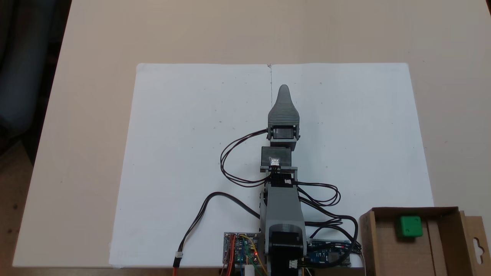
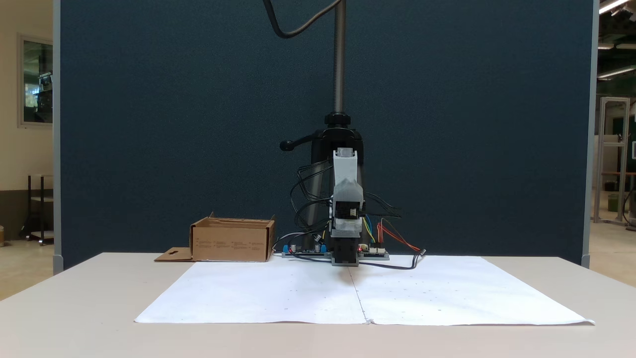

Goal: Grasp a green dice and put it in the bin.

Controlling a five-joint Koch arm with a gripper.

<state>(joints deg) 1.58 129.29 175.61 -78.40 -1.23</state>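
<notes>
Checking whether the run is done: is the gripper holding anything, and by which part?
Nothing is held. The green dice lies inside the bin, away from the gripper, which points out over the white paper.

The arm (image 1: 283, 199) is built of grey printed plastic links with black servo blocks between them. Its gripper (image 1: 284, 90) ends in a ribbed grey shell tapering to a rounded tip. Thin black cables (image 1: 234, 161) loop out on both sides. At the base sit circuit boards (image 1: 241, 249) with red, yellow and green wires; a small lit red dot there is possibly an LED
</notes>
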